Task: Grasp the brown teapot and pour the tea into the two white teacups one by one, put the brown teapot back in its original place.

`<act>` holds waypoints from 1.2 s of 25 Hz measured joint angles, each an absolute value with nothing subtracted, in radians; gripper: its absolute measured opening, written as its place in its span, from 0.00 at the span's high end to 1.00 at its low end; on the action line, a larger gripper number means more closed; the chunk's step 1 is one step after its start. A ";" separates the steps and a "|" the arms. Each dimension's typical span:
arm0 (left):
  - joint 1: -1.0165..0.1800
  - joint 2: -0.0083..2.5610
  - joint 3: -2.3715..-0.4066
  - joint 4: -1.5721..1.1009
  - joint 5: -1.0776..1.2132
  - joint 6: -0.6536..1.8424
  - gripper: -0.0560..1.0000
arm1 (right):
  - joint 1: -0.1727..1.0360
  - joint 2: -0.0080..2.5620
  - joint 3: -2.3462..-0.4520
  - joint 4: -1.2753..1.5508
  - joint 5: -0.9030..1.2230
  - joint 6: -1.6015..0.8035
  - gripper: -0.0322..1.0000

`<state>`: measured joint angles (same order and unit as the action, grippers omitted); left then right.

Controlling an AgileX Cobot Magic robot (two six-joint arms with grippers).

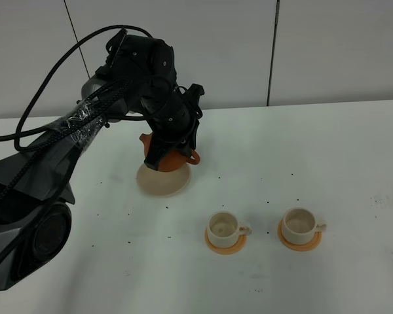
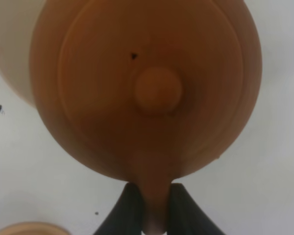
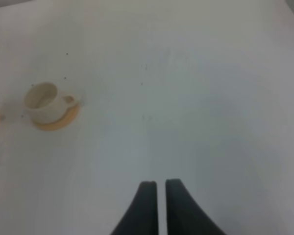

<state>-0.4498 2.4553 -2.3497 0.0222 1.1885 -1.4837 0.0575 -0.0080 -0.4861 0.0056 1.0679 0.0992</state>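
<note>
A: High view first. Where is the teapot?

B: Under the left tool, at the far edge of its cream coaster. Whether it is seated or raised, I cannot tell. The nearer cup and the other cup each stand on an orange saucer, well apart from the pot, on the white desk. The insides are pale, with no tea visible.

A: Left wrist view?

B: It looks straight down on the lid knob. The handle runs between two dark fingers, so the left tool is pinching the handle. The coaster shows on one side only, so the pot is off-centre over it and perhaps lifted.

A: Right wrist view?

B: The right tool is pressed nearly together, with a thin slit between the fingers, and holds nothing. It hangs over bare desk, and one cup stands well away.

A: Progress?

B: My judgement is that the grasp is made. Both pours are not yet done. Setting the teapot back on the coaster comes last. The task looks early.
</note>
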 joint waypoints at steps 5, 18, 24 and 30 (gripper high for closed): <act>-0.463 2.455 -2.350 0.095 1.189 -1.474 0.78 | 0.058 -0.008 -0.486 0.006 1.068 0.099 0.94; -0.487 2.455 -2.350 0.162 1.189 -1.336 0.78 | 0.058 -0.008 -0.486 0.006 1.068 0.099 0.94; -0.487 2.455 -2.350 0.162 1.189 -1.335 0.78 | 0.058 -0.008 -0.486 0.006 1.068 0.099 0.94; -0.487 2.455 -2.350 0.131 1.189 -1.343 0.78 | 0.058 -0.008 -0.486 0.006 1.068 0.099 0.94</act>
<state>-0.4874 2.4553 -2.3497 0.1311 1.1885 -1.3426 0.0575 -0.0080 -0.4861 0.0056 1.0679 0.0992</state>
